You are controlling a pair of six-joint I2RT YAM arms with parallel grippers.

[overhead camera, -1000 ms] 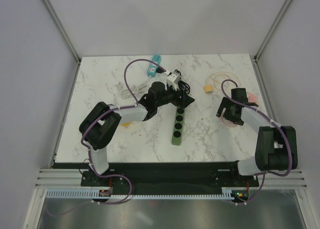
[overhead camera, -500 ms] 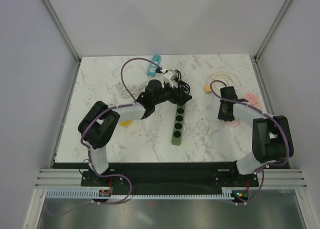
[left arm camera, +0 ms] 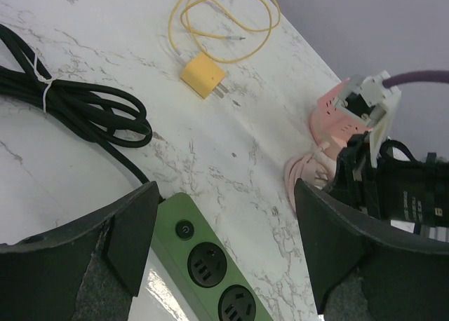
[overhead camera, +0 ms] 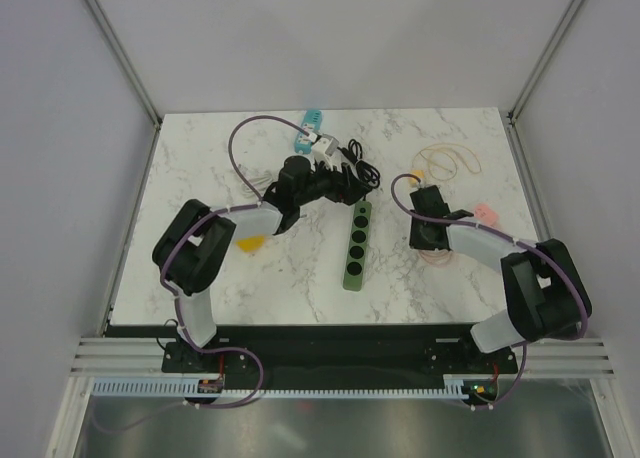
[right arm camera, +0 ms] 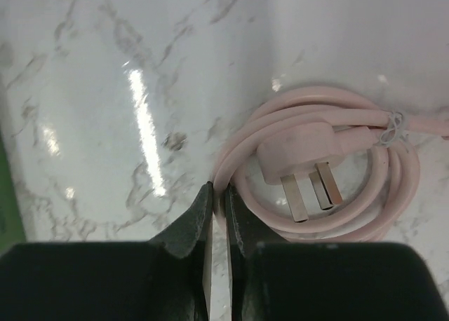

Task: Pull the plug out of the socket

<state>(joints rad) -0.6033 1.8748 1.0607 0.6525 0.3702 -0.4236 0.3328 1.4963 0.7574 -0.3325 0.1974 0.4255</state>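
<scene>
Currently my right claw (right arm camera: 217,195) has its jaws drawn to a thin slit with a strand of the pink cable between them. The tips sit low at the rim of the coiled pink rubber cable (right arm camera: 309,98), right of the long green plastic power strip (overhead camera: 355,243), pinching a loop. The pink moulded plug (right arm camera: 298,149) rests inside that coil with its pins bare, so I judge it already out of the small pink socket block (overhead camera: 485,214), farther right of the strip. My left claw (left arm camera: 224,223) hangs wide open and empty over the strip's switch end, likely on standby.
</scene>
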